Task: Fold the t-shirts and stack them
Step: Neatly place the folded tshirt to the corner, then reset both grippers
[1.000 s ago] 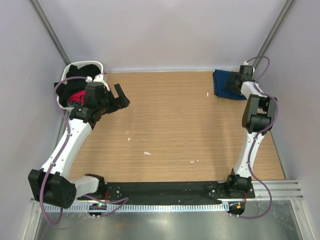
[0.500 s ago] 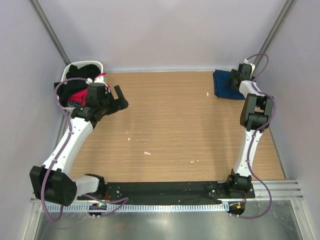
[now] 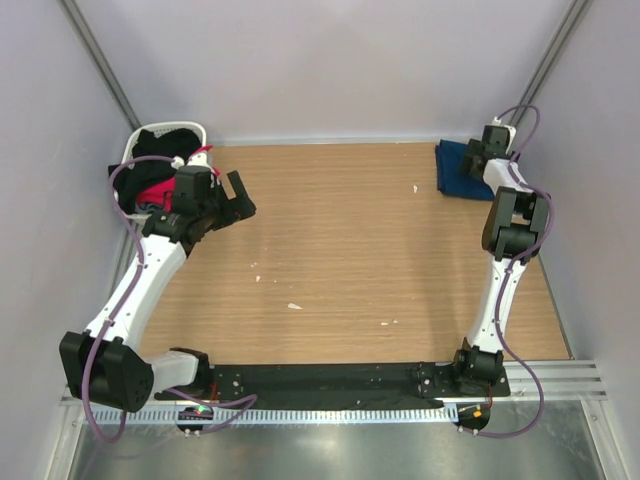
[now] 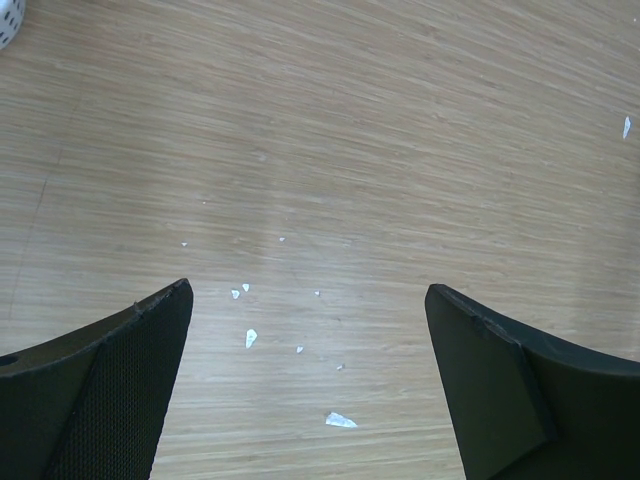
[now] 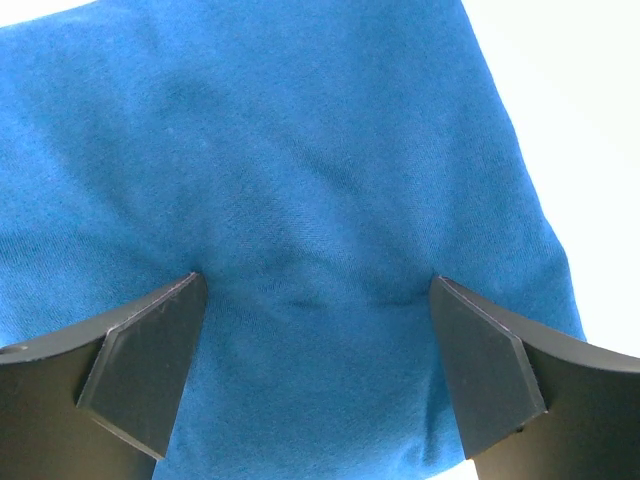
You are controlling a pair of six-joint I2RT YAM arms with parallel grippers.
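A folded navy blue t-shirt (image 3: 458, 172) lies at the table's far right corner; its print is hidden. My right gripper (image 3: 474, 162) is open, with both fingertips pressed down onto the blue fabric (image 5: 300, 200). Pink (image 3: 152, 192) and black (image 3: 160, 142) t-shirts lie bunched in the white basket (image 3: 136, 143) at the far left. My left gripper (image 3: 240, 196) is open and empty, hanging above bare wood to the right of the basket. In the left wrist view its fingers (image 4: 110, 390) frame only tabletop.
Small white scraps (image 3: 294, 306) lie scattered on the wooden table (image 3: 340, 250), also seen in the left wrist view (image 4: 340, 420). Grey walls close in the left, right and far sides. A black rail (image 3: 330, 385) with the arm bases runs along the near edge.
The right gripper has pushed the navy t-shirt a little to the right, toward the far corner. The left arm has barely moved.
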